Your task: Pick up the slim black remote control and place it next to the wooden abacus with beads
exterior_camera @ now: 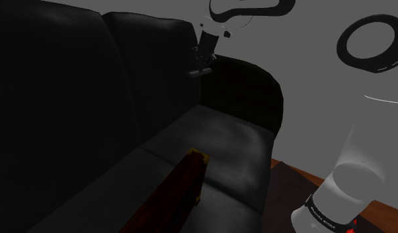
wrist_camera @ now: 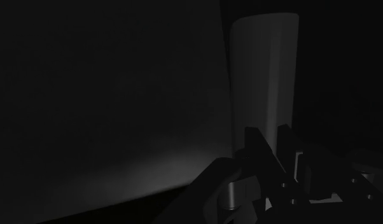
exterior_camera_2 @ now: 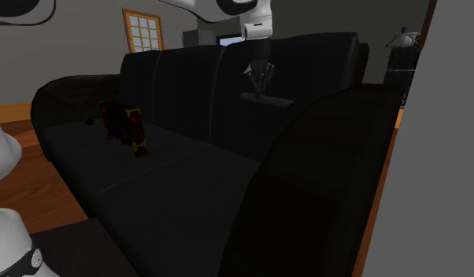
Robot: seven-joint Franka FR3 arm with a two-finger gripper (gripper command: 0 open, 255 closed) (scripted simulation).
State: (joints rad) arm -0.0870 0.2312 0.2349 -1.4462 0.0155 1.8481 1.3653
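Sofa (exterior_camera: pixel 221 142) black, abacus (exterior_camera_2: pixel 124 126) on seat | gripper (exterior_camera_2: pixel 260 92) clasping remote (exterior_camera_2: pixel 267 100) above cushions | wooden floor (exterior_camera_2: pixel 46 201)

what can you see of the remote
The remote is a slim flat bar, dark grey to black, with rounded corners; no buttons can be made out. It lies level, clasped between the gripper's fingers, off the seat in front of the black sofa's backrest, near the armrest. Nothing else seems to touch it.

Black sofa (exterior_camera: pixel 224 142) in a dim room
A grey wall (exterior_camera: pixel 310 99) stands at 2 o'clock from it; in the second exterior view, a wood-framed window (exterior_camera_2: pixel 141 30) at 11 o'clock, wooden floor (exterior_camera_2: pixel 50 193) at 8 o'clock.
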